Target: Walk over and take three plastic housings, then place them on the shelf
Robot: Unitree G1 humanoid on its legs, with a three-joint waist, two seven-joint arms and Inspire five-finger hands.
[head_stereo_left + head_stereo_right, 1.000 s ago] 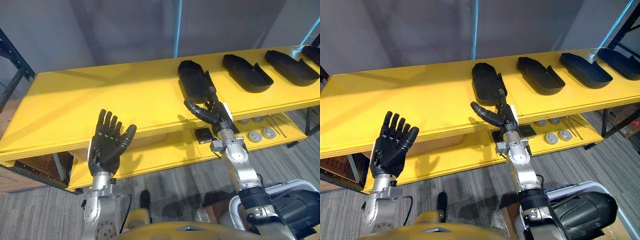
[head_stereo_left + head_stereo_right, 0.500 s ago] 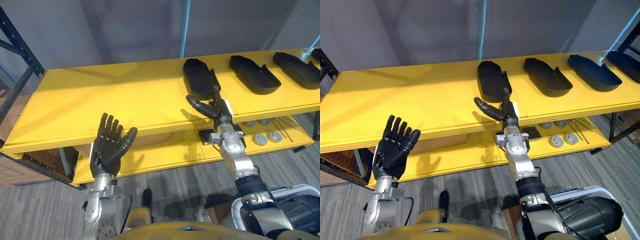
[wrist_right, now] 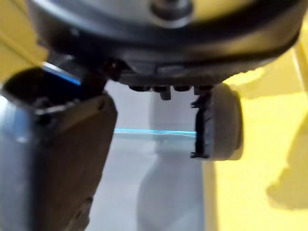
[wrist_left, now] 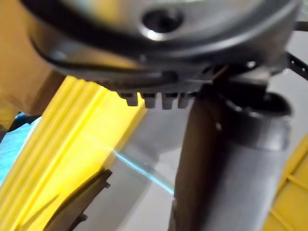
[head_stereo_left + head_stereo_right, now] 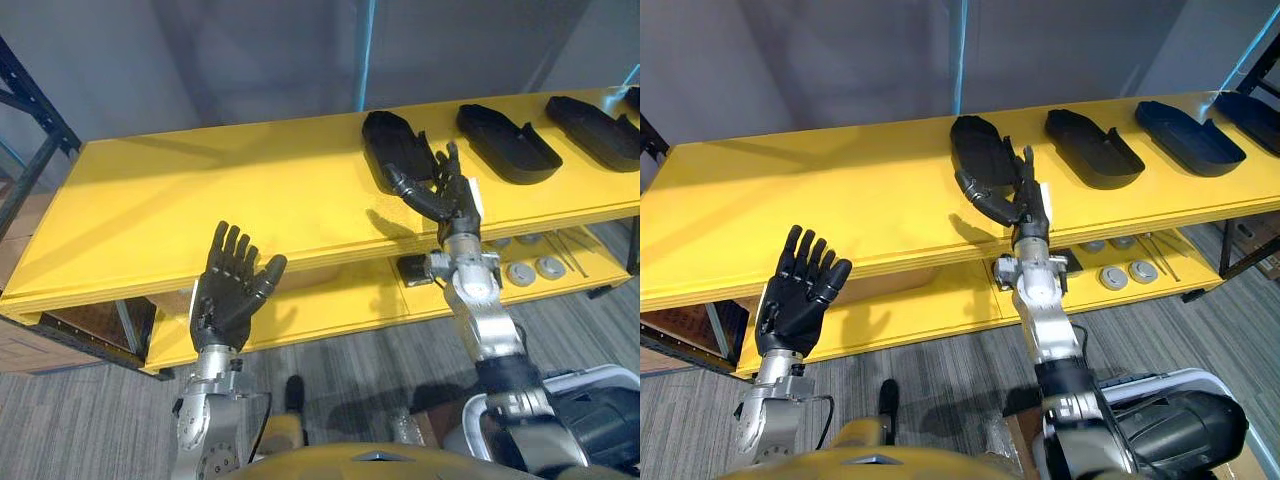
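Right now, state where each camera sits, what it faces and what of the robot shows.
Left eye view: on the head, looking down at the yellow shelf and housings; left hand and right hand show, both open.
Right eye view: beside it, same scene, same hands.
Left wrist view: on the left wrist, looking past its hand at the shelf edge.
Right wrist view: on the right wrist, looking past its hand at shelf and wall.
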